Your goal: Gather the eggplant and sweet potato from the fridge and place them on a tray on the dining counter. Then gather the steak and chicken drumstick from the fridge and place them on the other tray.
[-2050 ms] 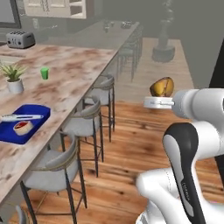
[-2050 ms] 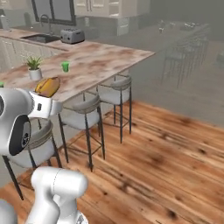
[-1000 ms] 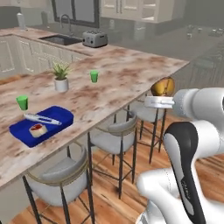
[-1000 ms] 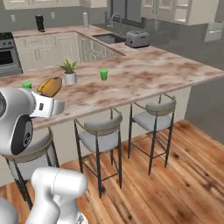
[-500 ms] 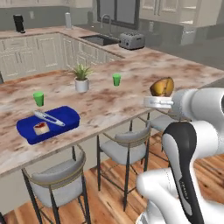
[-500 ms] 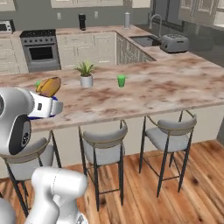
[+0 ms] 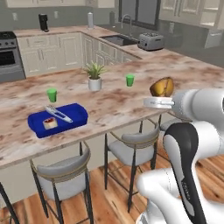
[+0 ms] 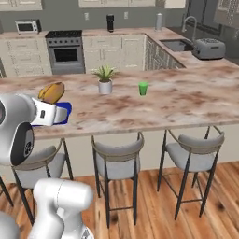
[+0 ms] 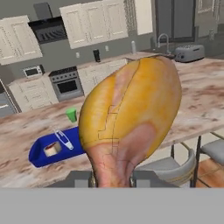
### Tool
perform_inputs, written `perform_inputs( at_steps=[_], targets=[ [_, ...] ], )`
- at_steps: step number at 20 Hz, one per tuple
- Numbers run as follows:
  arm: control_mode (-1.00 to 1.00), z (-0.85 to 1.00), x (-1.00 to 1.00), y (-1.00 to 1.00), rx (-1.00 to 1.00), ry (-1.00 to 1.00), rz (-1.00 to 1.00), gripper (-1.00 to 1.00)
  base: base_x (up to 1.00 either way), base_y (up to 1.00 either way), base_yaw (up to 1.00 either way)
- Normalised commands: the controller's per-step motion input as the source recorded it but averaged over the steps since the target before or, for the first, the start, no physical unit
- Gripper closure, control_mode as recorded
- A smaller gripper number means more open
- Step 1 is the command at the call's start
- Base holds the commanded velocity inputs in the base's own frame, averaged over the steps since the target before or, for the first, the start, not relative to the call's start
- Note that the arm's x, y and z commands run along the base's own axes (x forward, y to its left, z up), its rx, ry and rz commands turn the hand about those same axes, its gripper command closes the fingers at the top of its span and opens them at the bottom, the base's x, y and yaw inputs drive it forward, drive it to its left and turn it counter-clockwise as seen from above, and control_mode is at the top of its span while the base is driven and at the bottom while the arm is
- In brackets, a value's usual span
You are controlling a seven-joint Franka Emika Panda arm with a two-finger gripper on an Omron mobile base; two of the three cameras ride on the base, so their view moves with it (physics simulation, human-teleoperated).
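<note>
Tan chicken drumstick [image 9: 131, 118] pinched in pincer [image 9: 113, 178], held near dining counter [image 7: 113, 103] with blue tray [image 7: 39, 124].

- Chicken drumstick [image 8: 52, 92] is sitting at the arm's white wrist, left of frame, above the desk [image 8: 154, 105] edge.
- Blue tray [image 8: 62, 112] is peeking out just behind the wrist on the desk.
- Potted plant [image 8: 105, 79] and green cup [image 8: 143, 88] are standing mid-desk, apart.
- Three stools are lining the near side.
</note>
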Motion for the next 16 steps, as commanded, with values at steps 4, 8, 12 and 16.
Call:
perform_inputs(
  at_steps=[4,8,12,16],
  targets=[
    [1.0,0.0,0.0,0.0,0.0,0.0,0.0,1.0,0.16,0.25,0.22],
    [1.0,0.0,0.0,0.0,0.0,0.0,0.0,1.0,0.35,0.32,0.24],
    [1.0,0.0,0.0,0.0,0.0,0.0,0.0,1.0,0.69,0.29,0.28],
    [1.0,0.0,0.0,0.0,0.0,0.0,0.0,1.0,0.85,0.19,0.26]
  ],
)
